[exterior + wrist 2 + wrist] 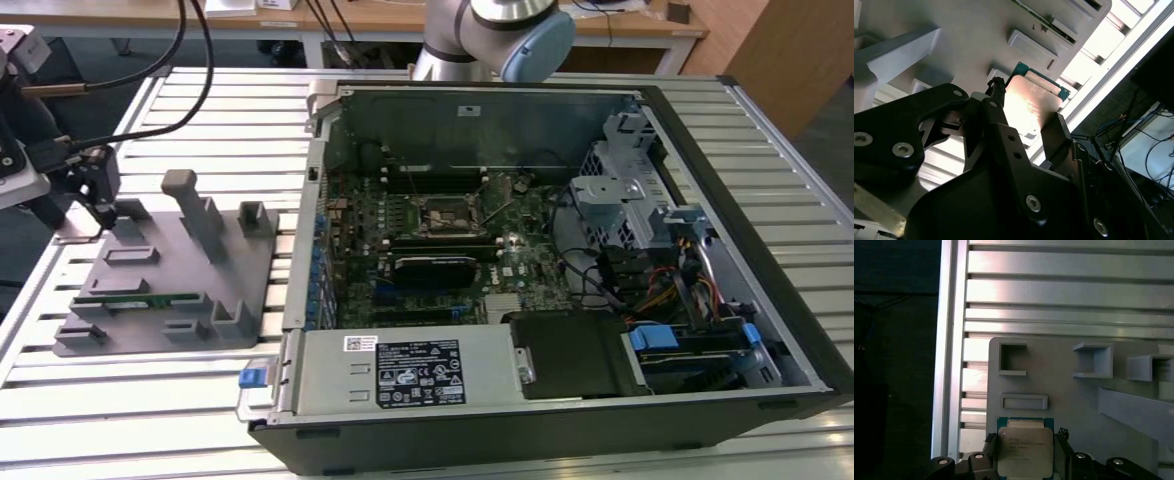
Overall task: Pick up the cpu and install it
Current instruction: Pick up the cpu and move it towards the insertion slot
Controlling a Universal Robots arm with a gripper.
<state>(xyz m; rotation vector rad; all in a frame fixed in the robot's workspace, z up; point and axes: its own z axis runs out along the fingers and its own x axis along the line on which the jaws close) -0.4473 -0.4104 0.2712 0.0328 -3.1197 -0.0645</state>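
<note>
The gripper (1025, 439) is clasping the cpu (1024, 450) by two opposite edges, leaving its metal top bare and level, right at the edge of the grey holder tray (1079, 405). Past that edge the slatted table (1054, 290) is lying open, while the tray's raised brackets (1094, 360) are standing well clear.

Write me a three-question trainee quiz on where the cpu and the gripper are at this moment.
1. Multiple choice: the gripper is nearest to A) the memory stick, B) the cpu, C) the power supply.
2. True or false: the cpu sits in the motherboard socket.
3. Fill in: the grey tray lies to the exterior view's ____ of the computer case.
Key: 1 B; 2 false; 3 left.
</note>
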